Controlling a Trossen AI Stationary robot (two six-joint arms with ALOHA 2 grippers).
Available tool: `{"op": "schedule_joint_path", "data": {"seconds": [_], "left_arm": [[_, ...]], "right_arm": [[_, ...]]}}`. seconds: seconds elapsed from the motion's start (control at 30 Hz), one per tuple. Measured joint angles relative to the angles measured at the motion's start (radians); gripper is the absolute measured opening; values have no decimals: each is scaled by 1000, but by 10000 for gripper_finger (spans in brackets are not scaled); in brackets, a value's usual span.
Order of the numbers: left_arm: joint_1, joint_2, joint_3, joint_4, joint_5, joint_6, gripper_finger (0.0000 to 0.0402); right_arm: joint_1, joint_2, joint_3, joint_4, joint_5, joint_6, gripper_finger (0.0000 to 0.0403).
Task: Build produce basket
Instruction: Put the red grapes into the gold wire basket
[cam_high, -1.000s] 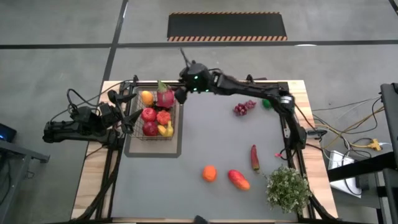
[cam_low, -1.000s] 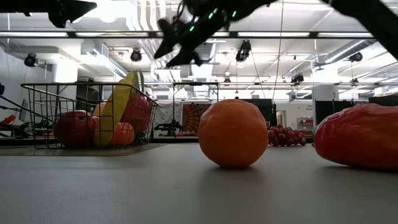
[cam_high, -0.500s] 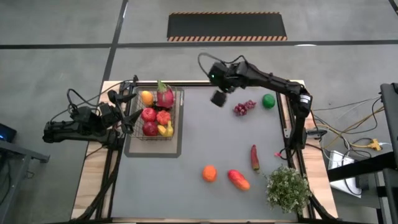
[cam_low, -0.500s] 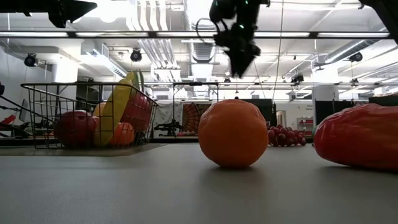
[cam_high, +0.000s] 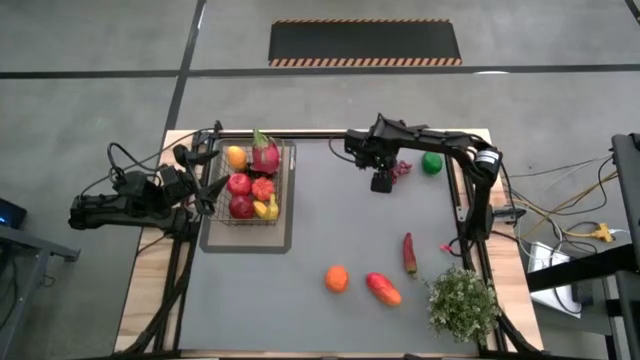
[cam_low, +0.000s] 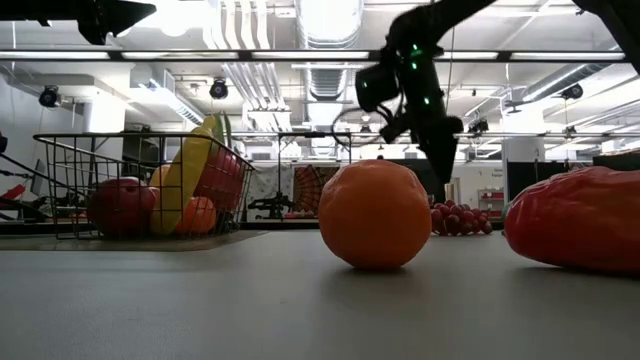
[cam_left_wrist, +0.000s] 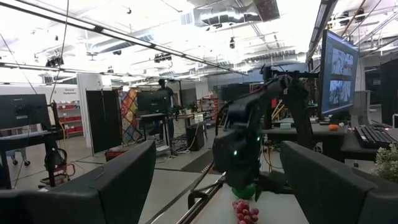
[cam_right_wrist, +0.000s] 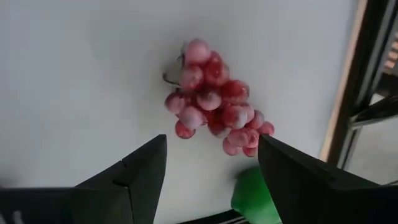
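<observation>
Table (cam_high: 330, 230) carries everything. Basket (cam_high: 290, 185) sits at its left, loaded with a dragon fruit (cam_high: 265, 155), red apples (cam_high: 240, 184), an orange (cam_high: 235, 156) and a banana (cam_high: 267, 209). Potted plant (cam_high: 462, 303) at the near right corner. Loose on the mat: mango (cam_high: 383, 288), second orange (cam_high: 337, 279), chilli (cam_high: 409, 252), lime (cam_high: 432, 162), grapes (cam_right_wrist: 214, 99). Right pincer (cam_high: 381, 181) hangs over the grapes with fingers apart, nothing held. Left pincer (cam_high: 206, 175) waits just left of the basket, jaws spread wide, empty.
</observation>
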Motion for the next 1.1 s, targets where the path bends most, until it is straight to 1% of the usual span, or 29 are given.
{"op": "schedule_joint_path", "data": {"seconds": [0.17,0.3,0.53,0.67,0.73,0.8,1.03,1.1], "left_arm": [[0,0,0,0,0,0,325],[0,0,0,0,0,0,325],[0,0,0,0,0,0,325],[0,-1,0,0,0,0,325],[0,-1,0,0,0,0,325],[0,-1,0,0,0,0,325],[0,-1,0,0,0,0,325],[0,-1,0,0,0,0,325]], "right_arm": [[-29,0,-102,131,5,24,245],[-51,0,-154,198,21,24,246],[-77,0,-217,284,23,41,233],[-80,0,-255,322,25,53,216],[-80,0,-263,325,25,63,197],[-79,0,-266,326,25,72,170],[-78,0,-266,329,26,65,36],[-77,-4,-266,328,24,57,20]]}}
